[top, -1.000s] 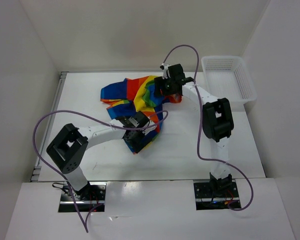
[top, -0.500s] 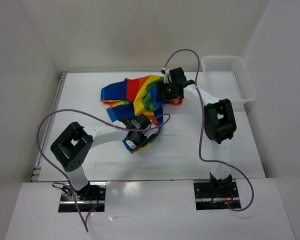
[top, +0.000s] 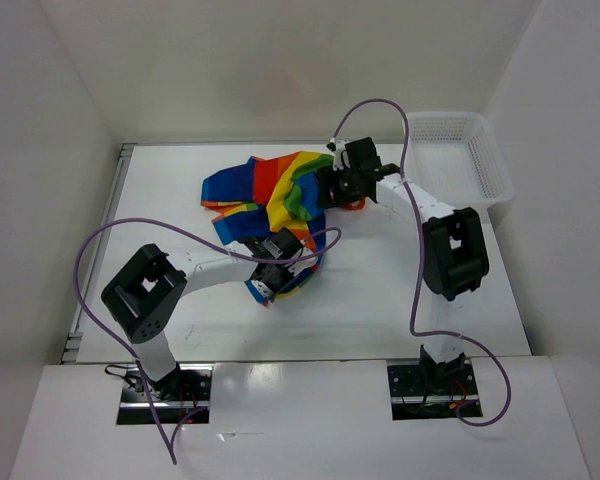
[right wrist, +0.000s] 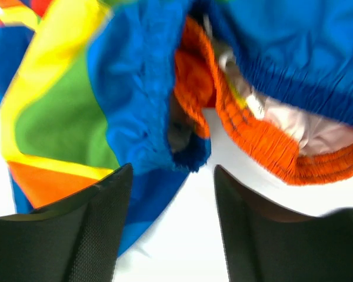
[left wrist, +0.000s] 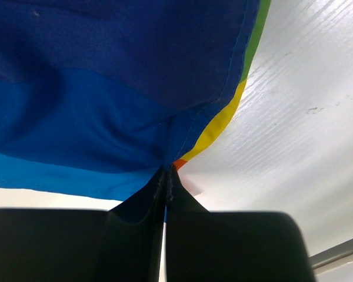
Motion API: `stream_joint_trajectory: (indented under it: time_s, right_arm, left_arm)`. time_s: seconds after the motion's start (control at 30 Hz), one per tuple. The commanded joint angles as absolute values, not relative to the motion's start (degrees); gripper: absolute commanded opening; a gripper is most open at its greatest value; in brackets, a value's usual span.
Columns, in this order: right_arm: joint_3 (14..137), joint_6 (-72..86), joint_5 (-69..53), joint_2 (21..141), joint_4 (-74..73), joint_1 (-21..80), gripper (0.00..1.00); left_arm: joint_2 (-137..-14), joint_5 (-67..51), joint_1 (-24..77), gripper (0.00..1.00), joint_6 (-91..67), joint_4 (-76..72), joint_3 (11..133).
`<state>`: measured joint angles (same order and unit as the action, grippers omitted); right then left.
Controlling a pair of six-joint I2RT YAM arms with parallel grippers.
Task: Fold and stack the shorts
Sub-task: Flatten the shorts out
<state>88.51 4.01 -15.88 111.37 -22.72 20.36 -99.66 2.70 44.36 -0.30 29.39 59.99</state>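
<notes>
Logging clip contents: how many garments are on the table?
1: the rainbow-striped shorts, bunched on the table, the left gripper shut on the near edge, the right gripper open at the waistband. Anything beneath the bunch would be hidden.

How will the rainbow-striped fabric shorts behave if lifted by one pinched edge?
Likely floppy: the rainbow-striped fabric shorts lie crumpled in loose folds, so they should sag from the left claw, shut on an edge. Probably light: that small pinch puckers the cloth. Possibly slippery: it looks smooth; the gathered waistband near the open right claw may grip better.
</notes>
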Motion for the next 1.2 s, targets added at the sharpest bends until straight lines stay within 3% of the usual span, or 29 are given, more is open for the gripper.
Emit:
stream_joint_trajectory:
  time_s: [0.0, 0.33, 0.5, 0.83, 0.97, 1.0, 1.07, 1.1, 1.17]
  right_arm:
    - [87.01, 3.43, -16.44, 111.0, -21.27, 21.44, 0.71]
    - [90.62, 0.62, -13.63, 113.55, -19.6, 22.5, 0.66]
    - [89.56, -2.72, -6.25, 111.62, -17.67, 24.16, 0.71]
    - [91.14, -5.19, -9.13, 112.23, -16.61, 25.22, 0.71]
    - [91.14, -5.19, -10.81, 113.46, -16.61, 25.22, 0.45]
    - [91.14, -5.19, -11.51, 113.47, -16.61, 25.22, 0.26]
    - [91.14, -4.57, -10.64, 113.47, -16.61, 25.22, 0.06]
    - [91.14, -4.57, -10.11, 113.47, -16.09, 25.22, 0.0]
    - [91.66, -4.57, -10.11, 113.47, -16.08, 24.0, 0.0]
  left_arm:
    - [-101.16, 5.8, 44.21, 0.0, 0.0, 29.71, 59.24]
    - [-100.63, 6.33, 44.21, 0.0, 0.0, 29.71, 58.1]
    - [-101.16, 6.33, 44.21, 0.0, 0.0, 29.71, 58.7]
    - [-101.69, 6.33, 44.21, 0.0, 0.0, 30.23, 59.24]
    - [-101.69, 6.33, 44.21, 0.0, 0.0, 30.23, 59.24]
    - [-101.69, 6.33, 44.21, 0.0, 0.0, 30.23, 59.24]
    - [-101.69, 7.82, 44.21, 0.0, 0.0, 30.23, 59.24]
    - [-101.69, 8.87, 44.21, 0.0, 0.0, 30.23, 58.72]
    - [-100.29, 12.29, 42.37, 0.0, 0.0, 30.23, 58.71]
